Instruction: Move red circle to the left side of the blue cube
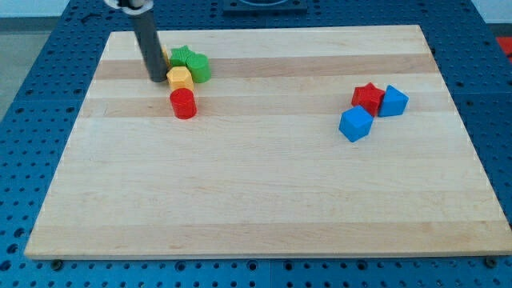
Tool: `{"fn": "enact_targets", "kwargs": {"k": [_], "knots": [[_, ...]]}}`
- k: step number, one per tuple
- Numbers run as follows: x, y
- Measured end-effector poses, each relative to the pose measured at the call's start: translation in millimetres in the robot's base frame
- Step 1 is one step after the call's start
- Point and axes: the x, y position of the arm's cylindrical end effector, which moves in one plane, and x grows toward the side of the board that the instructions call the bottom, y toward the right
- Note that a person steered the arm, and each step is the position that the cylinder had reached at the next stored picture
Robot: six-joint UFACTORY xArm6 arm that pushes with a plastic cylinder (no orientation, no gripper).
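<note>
The red circle (183, 103), a short cylinder, stands at the view's upper left of the wooden board (264, 200). The blue cube (356, 124) sits far off at the view's right. My tip (156, 78) is on the board up and to the left of the red circle, apart from it, right beside a yellow hexagon block (180, 78). The dark rod rises from the tip out of the view's top.
A green star (182, 56) and a green round block (198, 68) crowd just above the yellow block, and a yellow piece peeks out behind the rod. A red star (368, 98) and a second blue block (393, 101) sit just above the blue cube.
</note>
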Motion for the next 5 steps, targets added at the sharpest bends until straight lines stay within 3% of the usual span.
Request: {"fn": "enact_targets", "kwargs": {"k": [3,5], "knots": [[-26,-103],[-80,-97]]}}
